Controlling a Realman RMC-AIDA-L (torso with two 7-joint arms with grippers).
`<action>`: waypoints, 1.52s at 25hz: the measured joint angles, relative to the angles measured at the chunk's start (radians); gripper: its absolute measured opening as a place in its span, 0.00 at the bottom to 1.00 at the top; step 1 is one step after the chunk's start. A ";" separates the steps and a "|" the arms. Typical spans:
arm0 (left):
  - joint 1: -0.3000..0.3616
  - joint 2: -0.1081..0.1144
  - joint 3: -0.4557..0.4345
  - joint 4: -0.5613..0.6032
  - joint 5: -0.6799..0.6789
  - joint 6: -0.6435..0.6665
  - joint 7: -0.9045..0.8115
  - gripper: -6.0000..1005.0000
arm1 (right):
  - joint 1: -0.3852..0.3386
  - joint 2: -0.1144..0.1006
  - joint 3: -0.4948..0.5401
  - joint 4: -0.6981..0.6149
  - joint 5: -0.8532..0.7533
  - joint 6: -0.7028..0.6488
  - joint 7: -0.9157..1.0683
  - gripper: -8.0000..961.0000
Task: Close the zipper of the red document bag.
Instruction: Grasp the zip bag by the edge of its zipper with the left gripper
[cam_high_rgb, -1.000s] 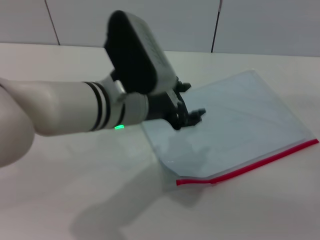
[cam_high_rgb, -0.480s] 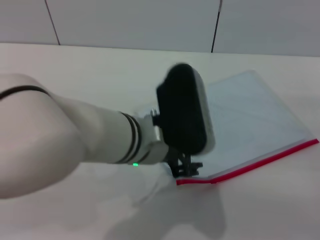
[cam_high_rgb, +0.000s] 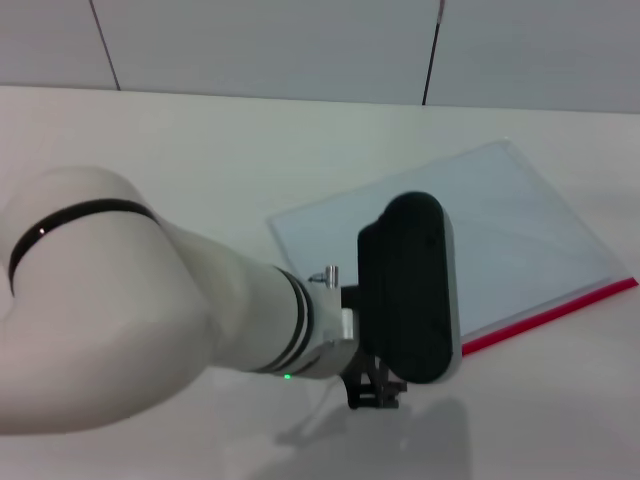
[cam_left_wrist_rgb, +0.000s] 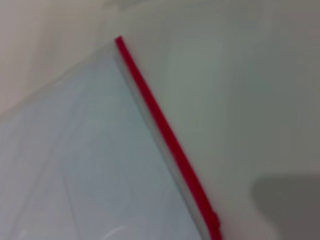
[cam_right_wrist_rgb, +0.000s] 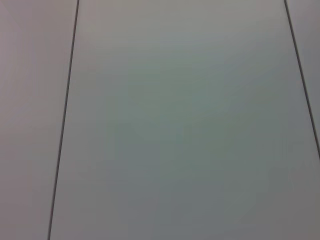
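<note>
The red document bag (cam_high_rgb: 505, 225) lies flat on the white table, a pale blue-grey pouch right of centre. Its zipper (cam_high_rgb: 552, 312) runs along the near edge as a thin red strip. My left arm reaches across the foreground, and its wrist hides the bag's near-left corner and that end of the zipper. The left gripper (cam_high_rgb: 376, 392) hangs low over the table just in front of that hidden corner. In the left wrist view the bag (cam_left_wrist_rgb: 75, 165) and the zipper (cam_left_wrist_rgb: 165, 135) show close up, with a small bump (cam_left_wrist_rgb: 215, 222) on the strip that may be the slider. The right gripper is out of view.
The white table (cam_high_rgb: 200, 150) stretches bare to the left and behind the bag. Grey wall panels (cam_high_rgb: 300, 40) stand at the back. The right wrist view shows only grey panels (cam_right_wrist_rgb: 175, 125).
My left arm has swung from over the bag's left part toward me. Its gripper went down past the near-left corner, and the wrist now covers that end of the zipper.
</note>
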 joint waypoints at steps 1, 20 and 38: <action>-0.001 0.000 0.005 0.000 0.000 0.003 0.000 0.65 | 0.000 0.000 0.001 0.000 0.000 0.001 0.000 0.93; 0.000 -0.002 0.045 -0.088 0.060 -0.057 0.001 0.65 | -0.005 0.000 0.002 -0.001 0.000 0.003 0.000 0.93; 0.017 0.004 0.060 -0.167 0.082 -0.216 0.037 0.64 | -0.006 0.001 0.002 0.002 0.000 0.004 0.000 0.93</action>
